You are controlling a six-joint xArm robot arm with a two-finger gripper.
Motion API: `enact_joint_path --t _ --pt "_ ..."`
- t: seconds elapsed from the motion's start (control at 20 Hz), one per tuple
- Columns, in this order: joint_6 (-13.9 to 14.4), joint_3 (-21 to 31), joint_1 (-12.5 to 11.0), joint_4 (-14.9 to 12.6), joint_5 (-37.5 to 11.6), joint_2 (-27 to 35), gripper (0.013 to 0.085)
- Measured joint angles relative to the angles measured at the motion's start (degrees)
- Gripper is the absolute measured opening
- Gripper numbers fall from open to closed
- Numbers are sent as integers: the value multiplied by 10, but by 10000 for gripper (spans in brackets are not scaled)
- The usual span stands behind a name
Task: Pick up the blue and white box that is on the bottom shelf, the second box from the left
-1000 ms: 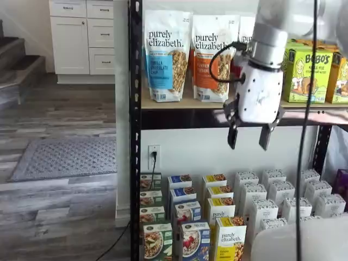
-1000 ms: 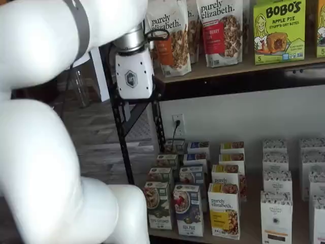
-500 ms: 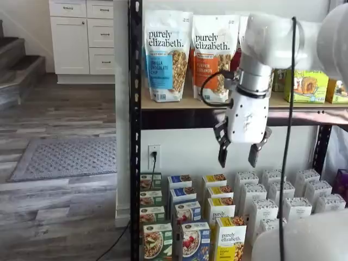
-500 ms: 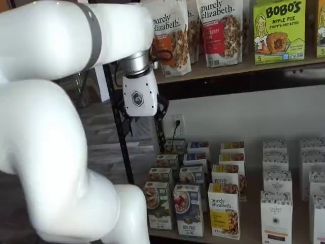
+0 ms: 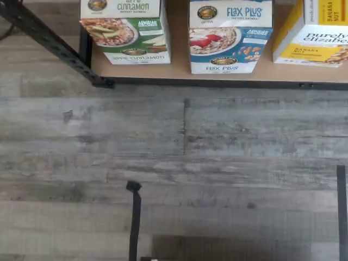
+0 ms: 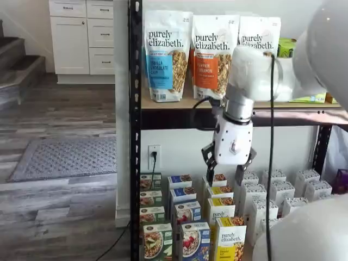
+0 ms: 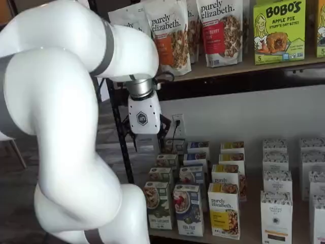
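The blue and white box [image 6: 194, 241] stands at the front of the bottom shelf [image 7: 250, 226], between a green-and-white carton [image 6: 157, 241] and a yellow-and-white carton [image 6: 230, 238]. In both shelf views it is upright [image 7: 189, 208]. My gripper [image 6: 224, 177] hangs open and empty just below the upper tier, above and in front of the box's row. Its white body and dark fingers also show in a shelf view [image 7: 148, 144]. The wrist view looks down on the box [image 5: 230, 35] with its FLAX PLUS front at the shelf's edge [image 5: 179, 70].
Tall granola bags [image 6: 166, 54] and a green Bobo's box [image 7: 279, 30] fill the upper tier. A black steel post [image 6: 135, 130] stands left of the cartons. White cartons [image 7: 277, 213] stand to the right. My large white arm [image 7: 61, 127] covers the left. Grey plank floor [image 5: 179, 163] lies in front.
The gripper has come down from the upper tier's level to just above the bottom shelf's boxes and shifted left. Its fingers have stayed open.
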Motion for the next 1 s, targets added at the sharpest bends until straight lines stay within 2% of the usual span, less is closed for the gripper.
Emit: enact_joint_path --t 0.6,1.0 --pt "13 30 24 2 -147 109 850" --pt "1 44 38 26 -259 197 850"
